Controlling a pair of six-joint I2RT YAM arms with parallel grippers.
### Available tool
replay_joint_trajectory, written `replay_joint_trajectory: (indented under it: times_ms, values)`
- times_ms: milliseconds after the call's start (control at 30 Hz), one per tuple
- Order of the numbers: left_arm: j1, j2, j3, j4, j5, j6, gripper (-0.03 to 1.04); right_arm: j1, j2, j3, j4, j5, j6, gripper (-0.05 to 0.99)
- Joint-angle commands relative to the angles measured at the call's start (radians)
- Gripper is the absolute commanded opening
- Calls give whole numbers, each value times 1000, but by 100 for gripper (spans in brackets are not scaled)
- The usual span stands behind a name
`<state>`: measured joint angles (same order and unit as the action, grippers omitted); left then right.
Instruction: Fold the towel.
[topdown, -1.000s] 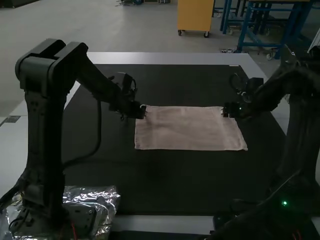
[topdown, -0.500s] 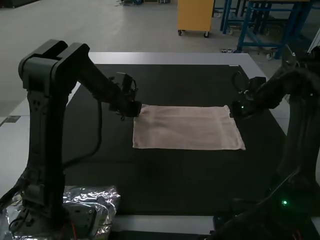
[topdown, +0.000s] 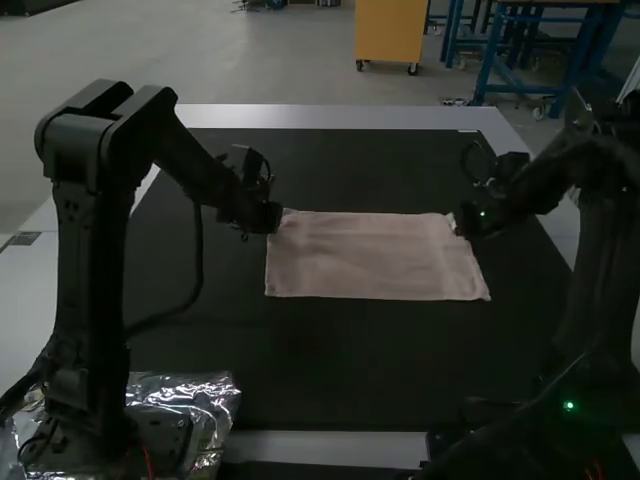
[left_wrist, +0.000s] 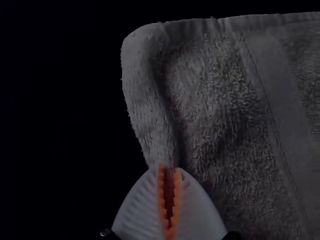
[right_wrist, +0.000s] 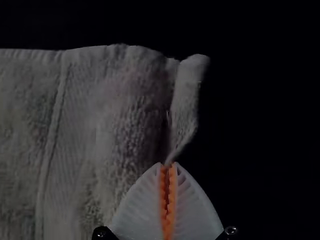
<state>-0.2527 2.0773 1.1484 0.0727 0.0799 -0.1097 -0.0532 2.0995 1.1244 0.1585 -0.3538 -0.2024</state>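
Black tabletop (topdown: 340, 370) is stretching beneath two robot arms, the left arm (topdown: 88, 250) and right arm (topdown: 598, 260) flanking a pale pink towel (topdown: 375, 260) that is lying spread as a rectangle between them. The left gripper (left_wrist: 170, 169) and right gripper (right_wrist: 168, 164) are pinching its opposite side edges near the far corners, the jaws of each closing almost fully on a narrow ridge of cloth. Such a matched hold is probably readying the far edge to lift evenly, without skewing, for a fold.
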Motion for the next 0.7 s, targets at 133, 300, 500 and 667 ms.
replay_joint_trajectory:
  times_ms: [133,300,500,667]
  values:
    - [6,-108,-1,-39,34,4,3,-10,-130,-11,-30,-60,3,-2]
    - [6,-152,-26,-85,40,7,3,-39,-188,-49,-36,-73,3,-2]
    - [6,-221,-81,-122,43,27,3,-88,-260,-98,-71,-100,-12,-2]
    - [6,-299,-130,-143,43,36,3,-117,-335,-156,-89,-120,-31,-2]
